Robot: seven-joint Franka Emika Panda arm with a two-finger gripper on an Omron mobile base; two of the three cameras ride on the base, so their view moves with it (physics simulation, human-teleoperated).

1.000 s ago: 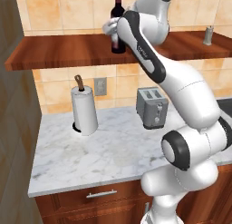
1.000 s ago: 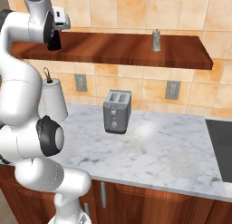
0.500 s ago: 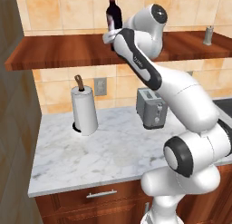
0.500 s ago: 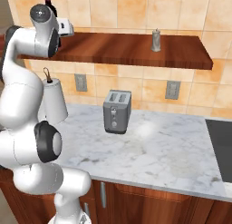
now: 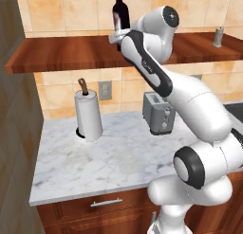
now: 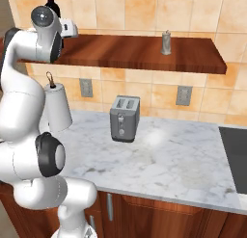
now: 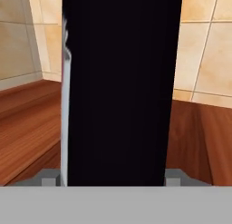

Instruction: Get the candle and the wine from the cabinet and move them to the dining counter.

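The cabinet (image 5: 71, 53), one long plank on the tiled wall, carries both task things. One wine (image 5: 120, 14) bottle stands upright toward its left end, long axis vertical, dead ahead of the gripper (image 5: 117, 38) and between its jaws. Whether the jaws already pinch the glass I cannot tell. One candle (image 6: 166, 42) stands well to the right. Below, the marble surface (image 6: 183, 160) holds one toaster (image 6: 124, 118) and one paper towel roll (image 5: 88, 114).
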